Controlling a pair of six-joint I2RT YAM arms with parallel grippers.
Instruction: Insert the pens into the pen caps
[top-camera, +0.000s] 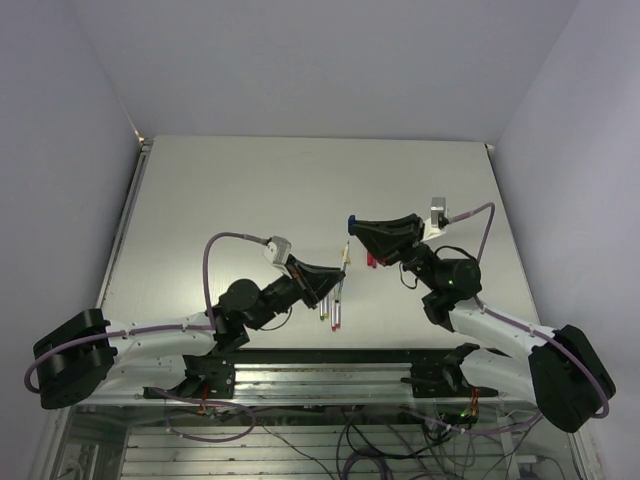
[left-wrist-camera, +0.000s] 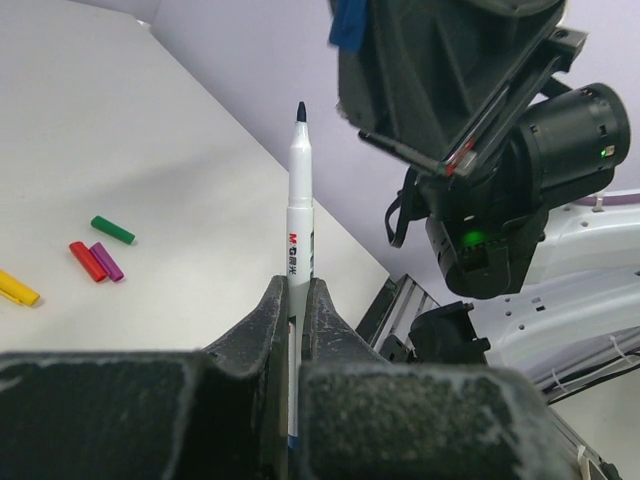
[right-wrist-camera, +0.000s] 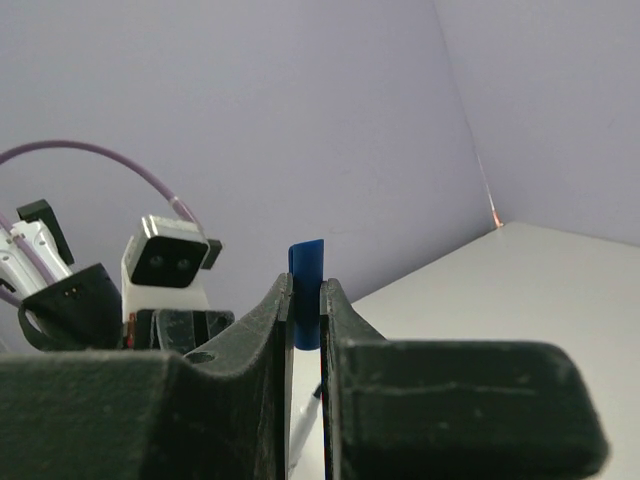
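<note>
Left gripper (left-wrist-camera: 297, 287): jaws pressed together on the lower barrel of one pen (left-wrist-camera: 299, 200), which has a whitish-grey body with printed lettering and stands upright out of the jaws with its dark tip uppermost and bare. Right gripper (right-wrist-camera: 306, 305): jaws pinching the blue cap (right-wrist-camera: 306, 290), which sticks up a little past the fingertips; in the top view this cap (top-camera: 351, 218) is raised off the table (top-camera: 250, 190), near the held pen and on its far right side, not touching it. Green cap (left-wrist-camera: 112, 230): lying flat on the table, well to the left of the held pen in the left wrist view. Red cap (left-wrist-camera: 87, 261) and magenta cap (left-wrist-camera: 107, 261): lying side by side just below the green cap, on the same side of the held pen. Yellow cap (left-wrist-camera: 15, 288): farthest from the held pen, cut by the picture's left edge. Loose pens (top-camera: 331, 305): lying roughly parallel on the table, on the near side of the held pen in the top view; their number cannot be told.
</note>
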